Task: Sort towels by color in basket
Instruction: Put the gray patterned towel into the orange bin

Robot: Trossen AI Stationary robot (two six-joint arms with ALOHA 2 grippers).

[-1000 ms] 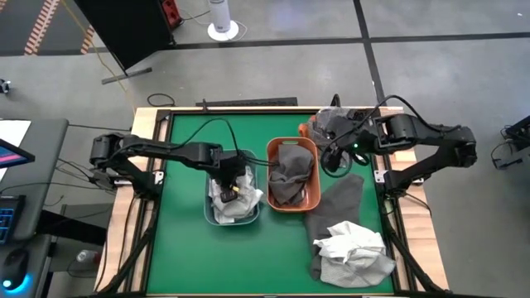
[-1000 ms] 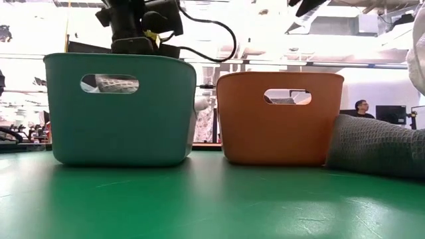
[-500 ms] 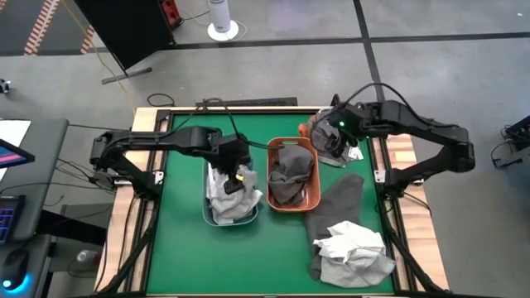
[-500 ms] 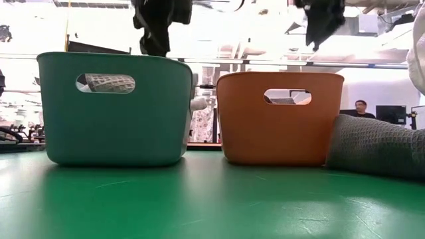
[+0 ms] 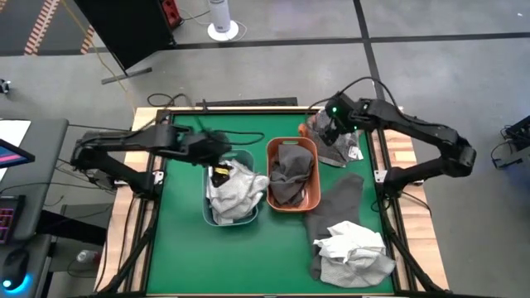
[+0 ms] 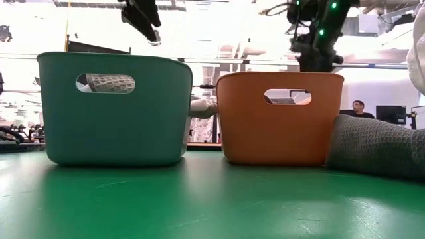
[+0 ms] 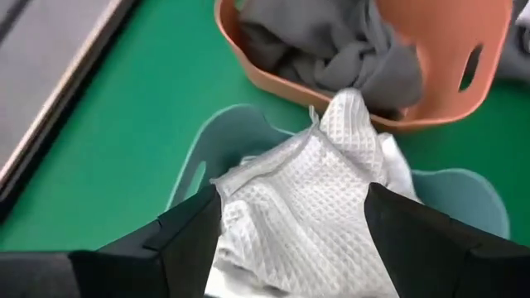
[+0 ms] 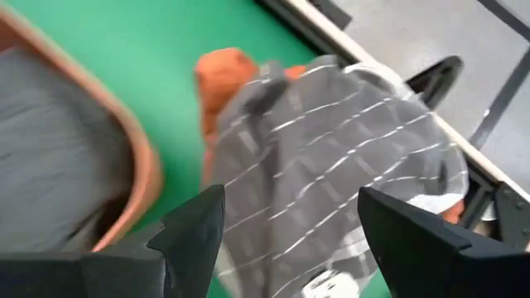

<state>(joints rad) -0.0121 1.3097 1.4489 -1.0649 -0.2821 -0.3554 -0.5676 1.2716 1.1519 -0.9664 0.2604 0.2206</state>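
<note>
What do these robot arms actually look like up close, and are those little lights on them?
Both arms are dark, near-black jointed tubes with thin black cables looping loosely along them. The left gripper ends in two flat, matte black fingers with angular edges; the right gripper has the same pair. The right arm shows a small green light near its wrist, also visible in the low view. No other markings are readable.

Left basket (image 5: 233, 217): holds more than one towel (image 5: 235, 189).
Right basket (image 5: 293, 199): beside it, holds another.
Table (image 5: 182, 248) right edge: loose towels (image 5: 352, 248) lying.
</note>
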